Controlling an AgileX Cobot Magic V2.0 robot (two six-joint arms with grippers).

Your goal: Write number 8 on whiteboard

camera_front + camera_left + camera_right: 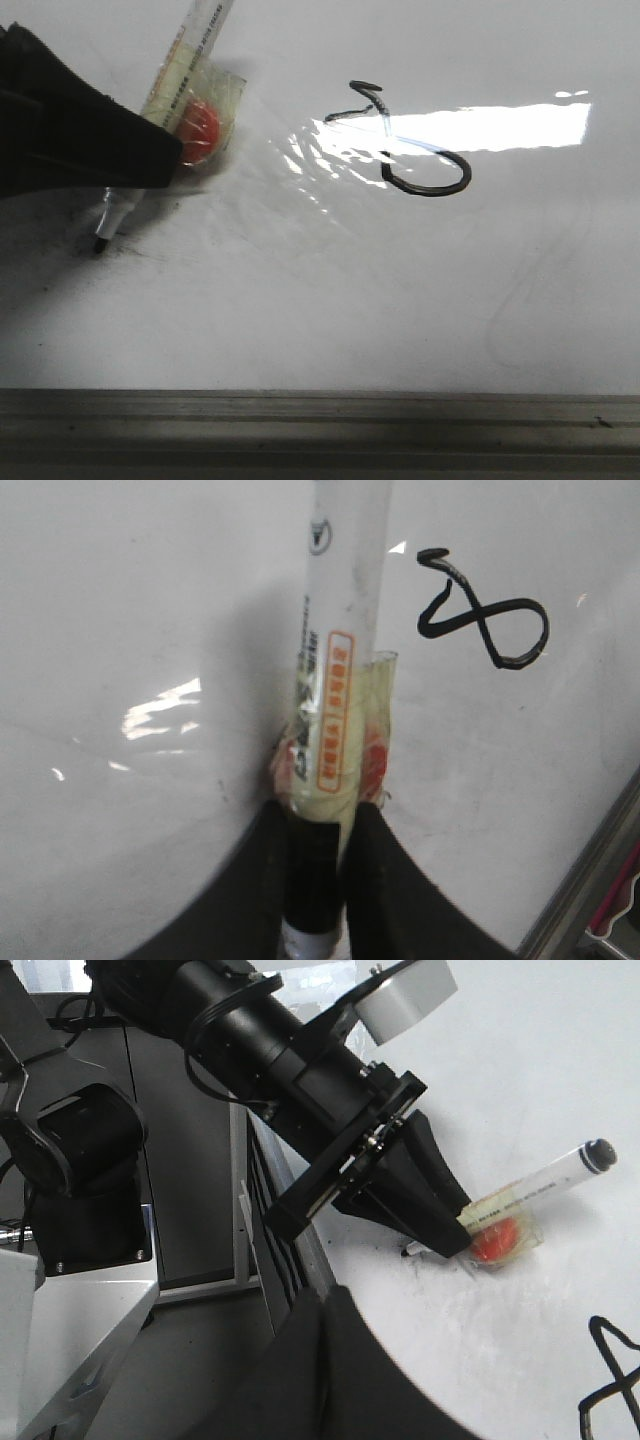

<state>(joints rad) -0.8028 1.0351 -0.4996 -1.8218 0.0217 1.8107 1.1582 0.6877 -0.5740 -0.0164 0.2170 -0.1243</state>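
The whiteboard [350, 300] fills the front view, with the number 8 [430, 193] drawn in black right of centre, lying on its side. At the far left my left gripper [165, 150] is shut on a white marker [190, 40] wrapped in clear tape over a red pad [203, 130]. The marker's black tip [100, 243] rests on the board among dark ink specks, well left of the 8. In the left wrist view the marker [335, 660] stands between the black fingers [390, 880], the 8 [510, 604] beyond it. My right gripper [322, 1310] is shut on nothing over the board's edge.
A grey metal ledge [320, 430] runs along the board's near edge. A bright glare patch [480, 125] lies across the 8. A faint grey erased curve [510, 300] shows at lower right. The left arm [300, 1070] and a grey frame [60, 1310] appear in the right wrist view.
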